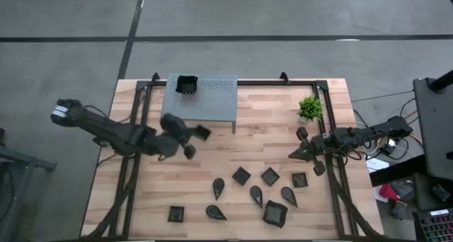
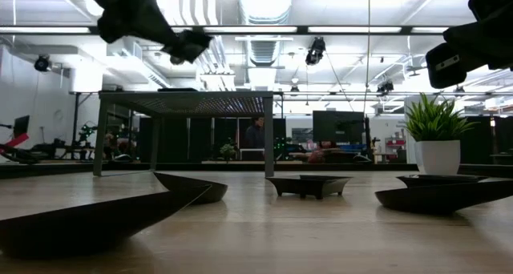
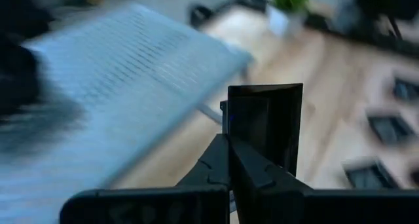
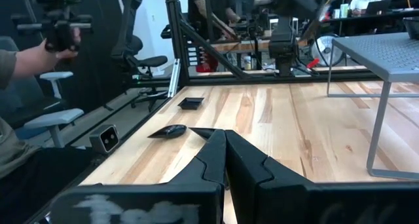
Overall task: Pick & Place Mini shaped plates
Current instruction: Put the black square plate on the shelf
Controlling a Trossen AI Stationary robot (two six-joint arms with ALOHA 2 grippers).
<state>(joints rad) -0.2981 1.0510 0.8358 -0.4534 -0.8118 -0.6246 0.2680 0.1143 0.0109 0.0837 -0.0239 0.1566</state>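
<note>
My left gripper (image 1: pixel 195 137) hangs above the table just near of the grey perforated stand (image 1: pixel 212 100), shut on a small black square plate (image 1: pixel 203 132). The low view shows that plate (image 2: pixel 189 43) high in the air. Another black plate (image 1: pixel 186 84) sits on the stand's far left corner. Several more mini plates lie flat across the near half of the table, among them a square one (image 1: pixel 242 175), a teardrop (image 1: pixel 218 187) and a larger wavy one (image 1: pixel 274 212). My right gripper (image 1: pixel 304 151) waits shut by the right edge, touching nothing. My left gripper pinches the square plate by one edge of its rim (image 3: pixel 243 140) between both fingers (image 3: pixel 219 162). The fingers reach toward the table's right and far side. The plate is lifted clear and stands on edge beyond the fingertips, its hollow face (image 3: pixel 265 122) turned to the wrist camera.
A small green plant in a white pot (image 1: pixel 309 107) stands near the far right corner, close to the right arm. The stand (image 2: pixel 188 102) rises on legs over the table. Bare wood lies between the stand and the rows of plates. A person's arm (image 4: pixel 33 57) shows beyond the table.
</note>
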